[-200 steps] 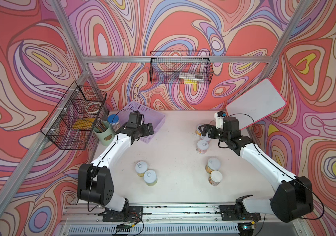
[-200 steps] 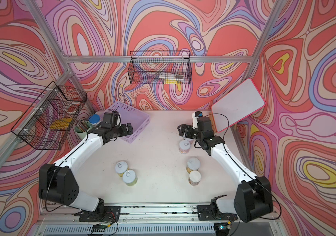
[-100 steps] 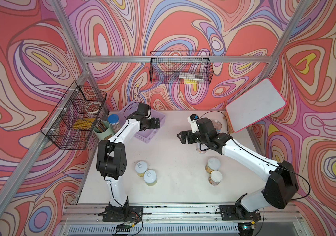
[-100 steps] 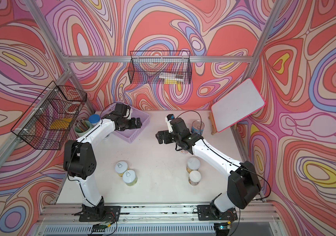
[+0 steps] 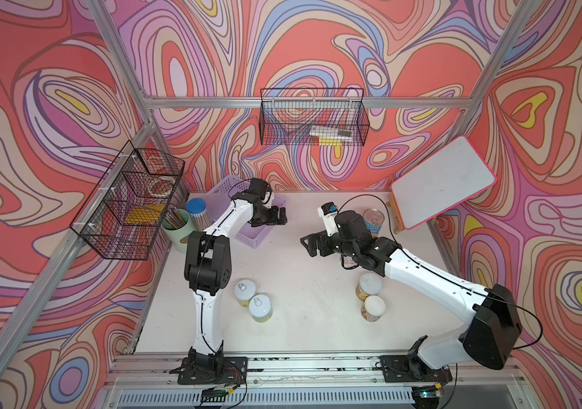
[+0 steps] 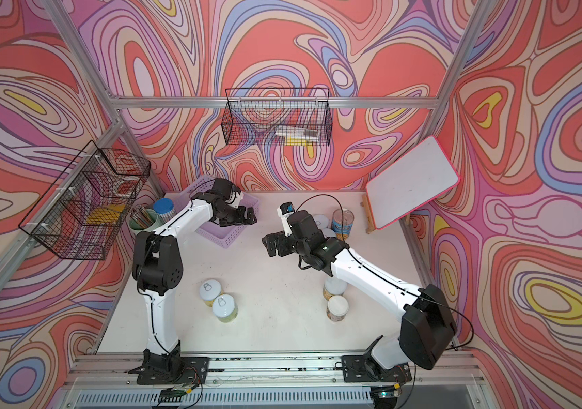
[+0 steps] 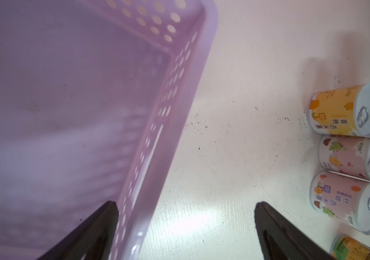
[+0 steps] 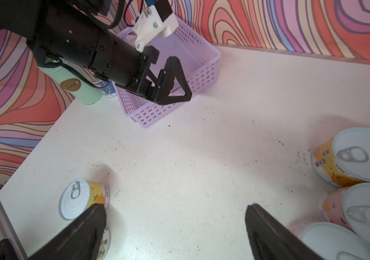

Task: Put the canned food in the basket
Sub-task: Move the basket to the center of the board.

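Cans (image 5: 260,307) upright on table (image 5: 303,336), lower centre and right, basket (image 5: 247,238) upper left, left gripper (image 5: 278,220) over its rim, wide open, empty, right gripper (image 5: 311,244) mid-table, wide open, empty

the basket (image 8: 163,112), upper middle in the right wrist view, looks like thin lavender plastic, smooth with a soft sheen, its walls punched with round holes. the cans (image 7: 346,110) have printed, paper-like labels and pale matt lids with shiny metal pull tabs. the blue-label can (image 5: 373,219), right of centre, has a bright bare-metal lid. the table (image 8: 202,168) is white and faintly glossy, speckled with dark grit. the wire baskets (image 5: 312,120) are black metal mesh.
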Available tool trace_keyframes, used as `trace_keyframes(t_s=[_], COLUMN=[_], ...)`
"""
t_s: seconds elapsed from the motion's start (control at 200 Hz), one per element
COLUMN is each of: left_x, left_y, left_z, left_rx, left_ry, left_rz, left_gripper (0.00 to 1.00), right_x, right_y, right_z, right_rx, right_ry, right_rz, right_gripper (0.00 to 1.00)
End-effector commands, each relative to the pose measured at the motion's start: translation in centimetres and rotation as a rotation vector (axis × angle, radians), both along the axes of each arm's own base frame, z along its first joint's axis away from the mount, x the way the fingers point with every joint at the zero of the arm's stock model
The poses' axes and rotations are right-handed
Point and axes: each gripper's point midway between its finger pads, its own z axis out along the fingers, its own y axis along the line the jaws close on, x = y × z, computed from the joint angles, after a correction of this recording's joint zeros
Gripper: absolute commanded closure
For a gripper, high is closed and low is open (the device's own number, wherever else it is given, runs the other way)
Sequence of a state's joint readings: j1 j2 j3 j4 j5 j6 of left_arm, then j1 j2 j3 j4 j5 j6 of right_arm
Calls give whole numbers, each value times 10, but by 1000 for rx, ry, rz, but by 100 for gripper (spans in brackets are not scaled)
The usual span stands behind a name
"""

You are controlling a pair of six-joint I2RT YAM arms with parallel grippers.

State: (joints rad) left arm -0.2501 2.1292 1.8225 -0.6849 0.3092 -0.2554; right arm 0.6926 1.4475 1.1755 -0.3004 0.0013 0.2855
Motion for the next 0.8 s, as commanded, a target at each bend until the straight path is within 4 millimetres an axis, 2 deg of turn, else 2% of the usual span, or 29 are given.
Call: trace_keyframes(t_s=[0.0, 0.22, 0.441, 0.791], left_x=[-11, -20, -39, -77], left_y=[-14, -28, -51, -86], left_z=[-3, -6, -15, -17], left_rx=[-18, -32, -65, -84], left_ry=[42, 57, 92, 113], left_rz=[-62, -97, -153, -233], left_gripper=[1, 2, 9, 9], right_x=[1, 1, -2, -6], right_y=[-15, -46, -81, -100], right_z=[12, 27, 39, 38], right_rx=[-14, 3, -16, -45], right_ry=[-55, -112, -171, -177], right_rz=[-54, -205, -347, -419], right_gripper=[2, 2, 2, 2])
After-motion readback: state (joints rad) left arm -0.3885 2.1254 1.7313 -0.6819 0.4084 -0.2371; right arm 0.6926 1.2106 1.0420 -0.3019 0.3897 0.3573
